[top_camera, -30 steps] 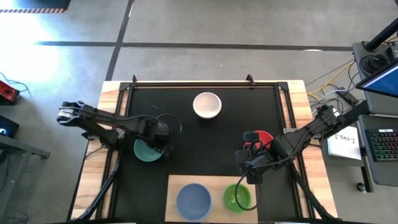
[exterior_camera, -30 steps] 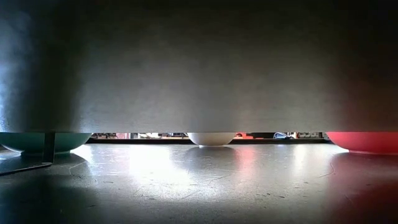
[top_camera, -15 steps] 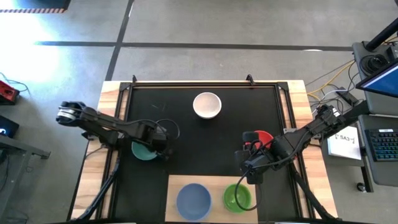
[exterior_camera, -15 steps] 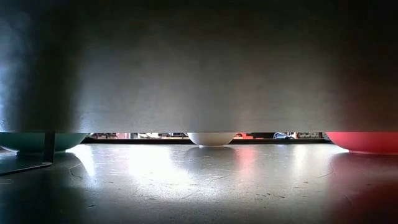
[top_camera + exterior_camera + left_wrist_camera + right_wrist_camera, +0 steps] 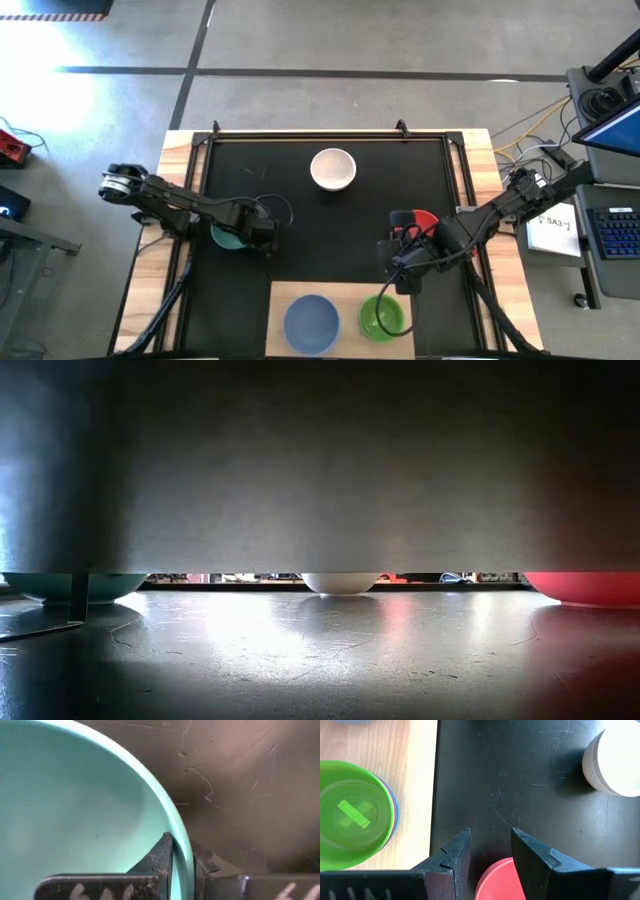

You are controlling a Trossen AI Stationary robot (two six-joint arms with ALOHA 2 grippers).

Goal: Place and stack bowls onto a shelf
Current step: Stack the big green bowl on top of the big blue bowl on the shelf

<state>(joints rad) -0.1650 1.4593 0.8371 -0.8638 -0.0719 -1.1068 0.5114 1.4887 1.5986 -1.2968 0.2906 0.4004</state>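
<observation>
A teal bowl [image 5: 226,237] sits on the black mat at the left, with my left gripper [image 5: 264,240] shut on its right rim. At the right, my right gripper [image 5: 490,837] hangs open over the mat. The near edge of a red bowl [image 5: 496,880] lies just below its fingers. A white bowl [image 5: 333,168] stands at the far middle. On the pale wooden shelf [image 5: 280,298] at the near edge rest a pale blue bowl [image 5: 311,322] and a green bowl [image 5: 382,317]. The green bowl is nested on top of other coloured ones. My left gripper pinches the teal bowl's rim [image 5: 183,851] between its two fingers. One finger [image 5: 159,859] is inside the bowl and the other [image 5: 204,866] is outside its wall. The fingers come from above, pointing down. In the low view the bowl [image 5: 70,586] is down on the mat.
Bare black mat lies between the teal, white and red bowls. Wooden side strips [image 5: 180,150] and black frame rails border the mat. A desk with a keyboard and laptop [image 5: 615,215] stands beyond the table's right edge.
My left arm has shifted a little toward the table's right edge, and its gripper has settled onto the teal bowl's right rim and taken hold of it. The bowl stays on the mat. My right arm has kept still.
</observation>
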